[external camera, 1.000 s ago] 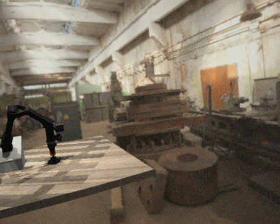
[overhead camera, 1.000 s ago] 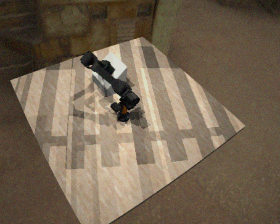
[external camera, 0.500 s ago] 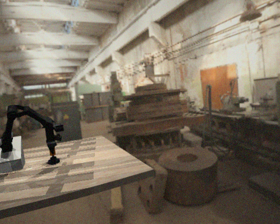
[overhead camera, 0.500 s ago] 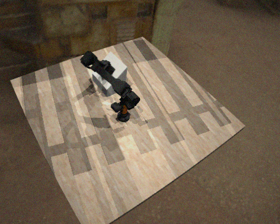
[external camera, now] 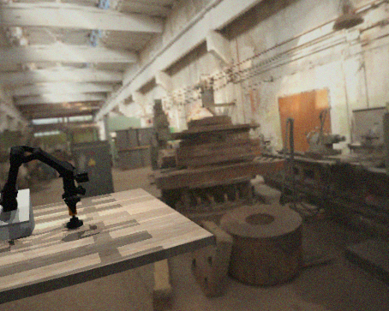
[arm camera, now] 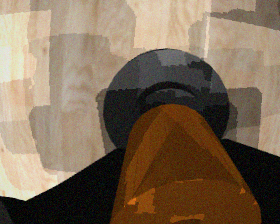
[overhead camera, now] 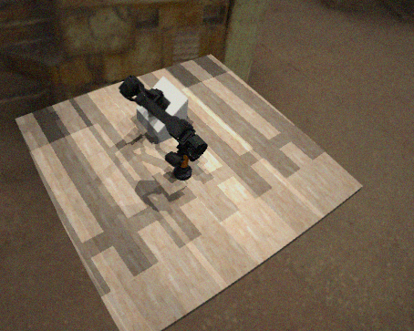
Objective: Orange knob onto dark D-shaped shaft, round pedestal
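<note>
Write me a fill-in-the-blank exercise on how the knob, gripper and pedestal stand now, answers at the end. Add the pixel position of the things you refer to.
The knob (overhead camera: 184, 161) (external camera: 70, 212) (arm camera: 175, 165) is coloured ____. The gripper (overhead camera: 183, 154) (external camera: 72, 206) is shut on the ____. Seen from above, the outline of the pedestal (overhead camera: 182, 173) (external camera: 74, 223) (arm camera: 117, 107) is ____. The block (overhead camera: 174, 97) (external camera: 8, 231) under the arm's base is coloured ____.

Missing words: orange; knob; round; white.
</note>
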Motion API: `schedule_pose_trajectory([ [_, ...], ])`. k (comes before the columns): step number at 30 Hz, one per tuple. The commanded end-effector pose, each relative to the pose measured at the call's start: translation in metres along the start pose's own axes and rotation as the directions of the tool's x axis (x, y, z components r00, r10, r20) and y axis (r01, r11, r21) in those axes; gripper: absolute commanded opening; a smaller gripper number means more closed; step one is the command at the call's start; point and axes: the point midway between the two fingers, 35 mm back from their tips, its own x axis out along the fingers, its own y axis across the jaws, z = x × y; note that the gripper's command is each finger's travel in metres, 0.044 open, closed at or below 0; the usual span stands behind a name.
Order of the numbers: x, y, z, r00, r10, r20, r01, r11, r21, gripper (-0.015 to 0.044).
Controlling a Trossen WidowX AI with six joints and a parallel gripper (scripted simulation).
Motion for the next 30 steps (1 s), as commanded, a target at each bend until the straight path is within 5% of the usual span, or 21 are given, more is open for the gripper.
schedule_pose_trajectory([
  [1, -0.0022, -0.0029, 0.0020, 1.000, -0.004, 0.005, 0.004, 0.996, -0.090, 0.0000],
  [30, -0.0021, 0.0008, -0.0003, 1.000, -0.003, 0.005, 0.004, 0.989, -0.146, 0.0000],
])
